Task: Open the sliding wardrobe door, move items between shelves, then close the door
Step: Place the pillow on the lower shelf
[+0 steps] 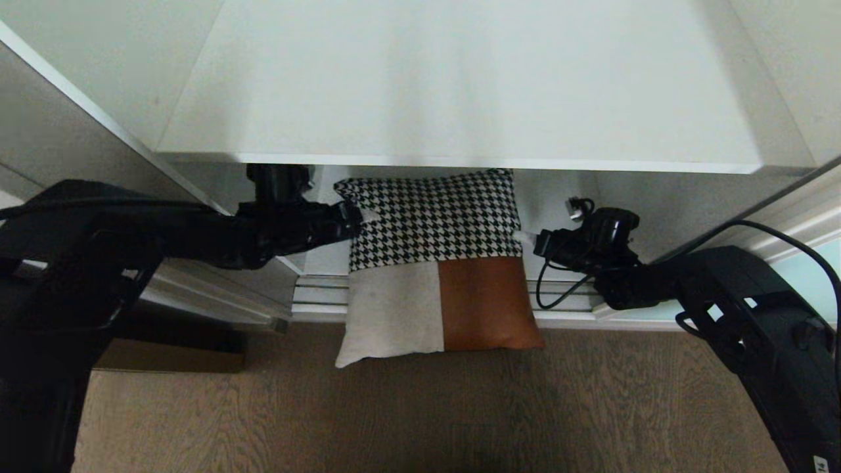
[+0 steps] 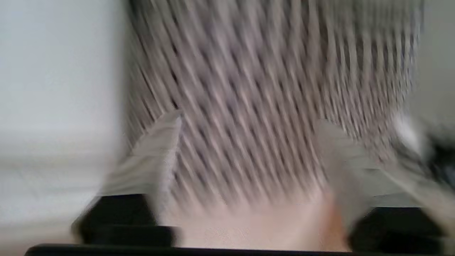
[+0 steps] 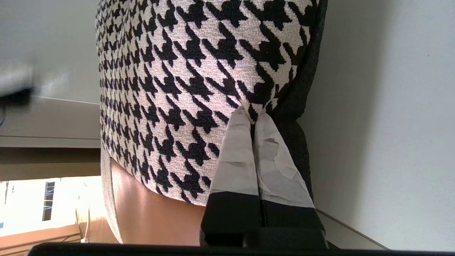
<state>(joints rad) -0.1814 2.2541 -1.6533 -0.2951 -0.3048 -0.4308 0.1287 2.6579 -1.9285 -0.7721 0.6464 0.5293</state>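
**Patchwork cushion, half in the lower compartment**

Item: one cushion (image 1: 433, 263), roughly square, no clear long axis. Houndstooth black-and-white half lies toward the wardrobe's back, under the white shelf (image 1: 460, 98); the beige and rust-orange quarters point outward, toward the robot. Its outer edge overhangs the bottom door track (image 1: 315, 295) and rests on the brown wood-grain floor (image 1: 420, 414). It lies flat, sloping slightly down to the floor.

Left gripper (image 2: 249, 156): at the cushion's left houndstooth edge. In the left wrist view, blurred, the two pale fingers (image 2: 156, 156) stand spread with houndstooth cloth showing between them; nothing pinched.

Right gripper (image 3: 254, 117): at the cushion's right edge. Jaws pressed together, tips nipping a fold of the houndstooth fabric beside the dark side seam.

Surroundings: white shelf spans the compartment above the cushion. Pale aqua sliding door (image 1: 815, 263) shows at the far right behind the right arm.
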